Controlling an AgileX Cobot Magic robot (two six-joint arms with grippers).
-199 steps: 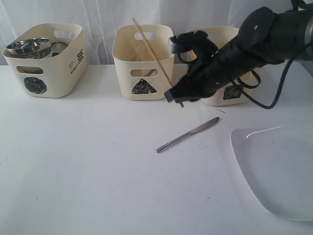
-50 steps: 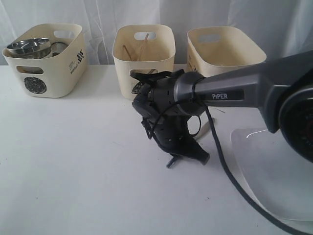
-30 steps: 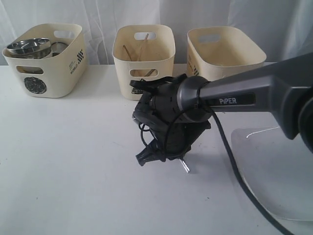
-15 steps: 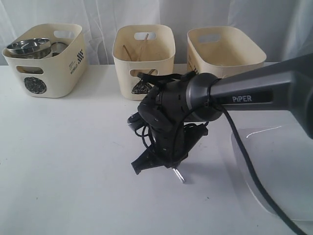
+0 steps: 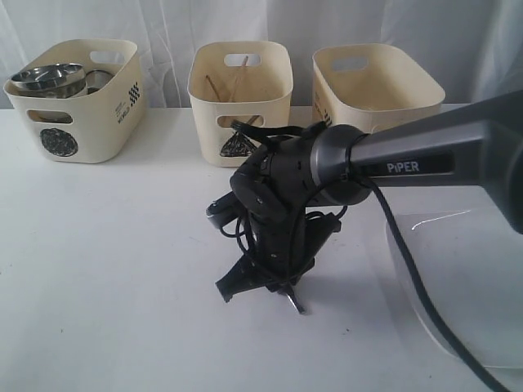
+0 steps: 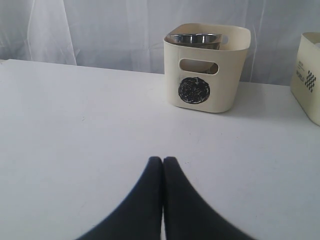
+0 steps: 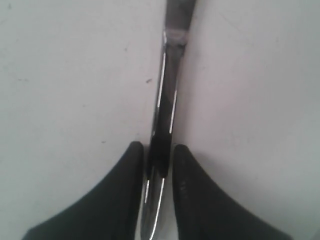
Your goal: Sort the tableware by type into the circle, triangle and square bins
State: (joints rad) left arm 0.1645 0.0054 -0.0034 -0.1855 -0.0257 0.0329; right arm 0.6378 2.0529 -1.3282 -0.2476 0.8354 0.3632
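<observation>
Between right hand's open fingers, slim mirror-bright steel knife (image 7: 168, 90).

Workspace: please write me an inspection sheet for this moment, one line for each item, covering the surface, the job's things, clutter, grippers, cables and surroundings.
Surface: white table, no spill seen.
Job's things: knife under the right arm; steel ware in the circle bin; chopsticks in the triangle bin; nothing seen in the square bin; plate on the table's right side.
Clutter: nothing seen.
Grippers: right gripper part open around the knife handle, and whether the knife is lifted cannot be told; left gripper shut, holding nothing.
Cables: black cable hangs from the right arm over the plate's edge.
Surroundings: white curtain behind the bins.
</observation>
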